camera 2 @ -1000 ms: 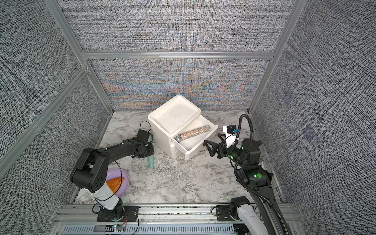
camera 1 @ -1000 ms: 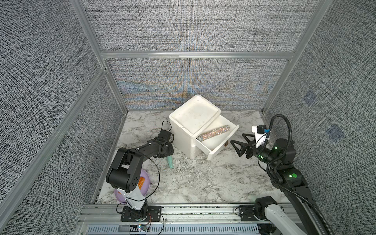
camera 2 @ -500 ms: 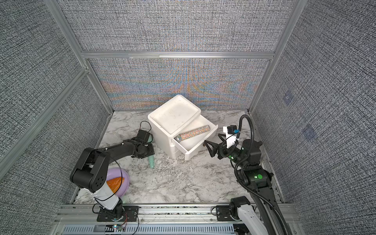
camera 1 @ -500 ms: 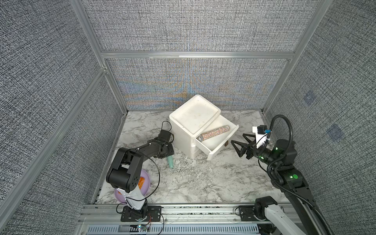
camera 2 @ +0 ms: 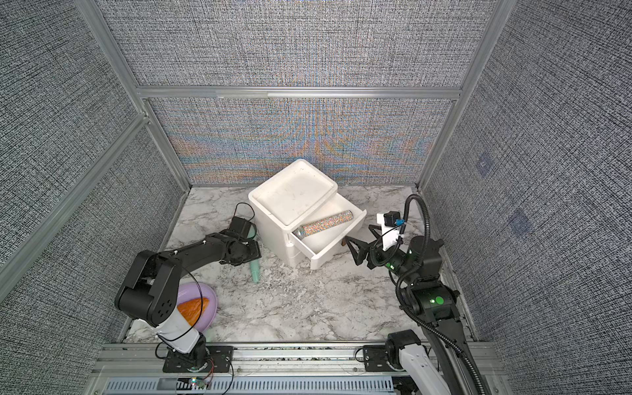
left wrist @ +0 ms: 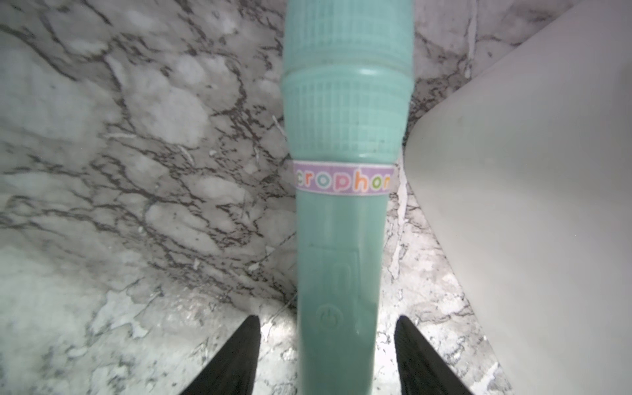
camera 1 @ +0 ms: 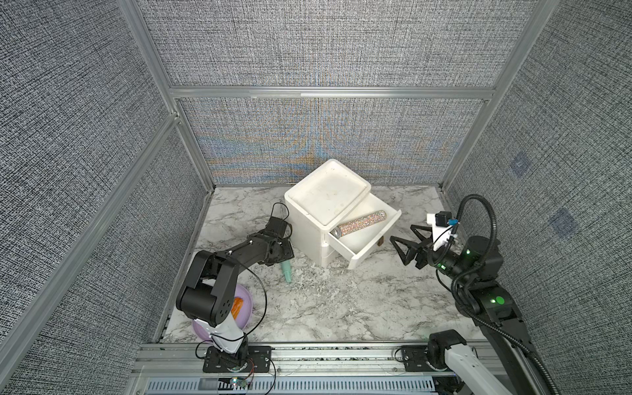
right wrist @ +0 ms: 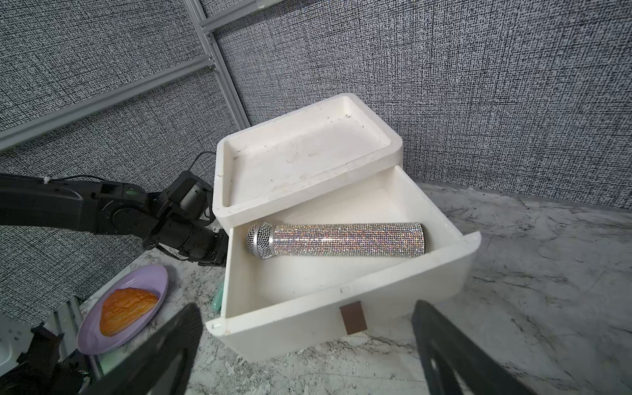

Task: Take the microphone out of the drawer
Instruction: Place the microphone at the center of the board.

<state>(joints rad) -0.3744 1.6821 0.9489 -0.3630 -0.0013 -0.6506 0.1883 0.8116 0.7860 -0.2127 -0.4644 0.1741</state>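
So, 2 mics in view. The glitter microphone (camera 1: 359, 224) lies flat in the open drawer (camera 1: 362, 254), which is pulled out of the white cabinet (camera 1: 328, 191) toward the lower right of both top views. Its long axis runs diagonally, lower left to upper right. The mesh head is at the lower-left end by the cabinet face, and the tail is near the drawer's upper-right corner. It sits skewed across the drawer width, with bare drawer floor between it and the front wall.

The right gripper (camera 1: 402, 232) is spread wide, holding nothing, just off the drawer front near the brown pull tab (camera 1: 379, 242), not touching.

The teal microphone (camera 1: 286, 272) lies flat on the marble table (camera 1: 325, 301) left of the cabinet. Its axis is near vertical in frame, narrow tail toward the bottom, head end under the left wrist. The left gripper (left wrist: 326, 319) is open: the fingers (left wrist: 239, 352) flank the handle with a gap on each side. The cabinet wall is close beside the head.

A purple plate (camera 2: 210, 301) with a pastry (camera 2: 193, 307) sits lower left. The table's lower centre is bare marble.
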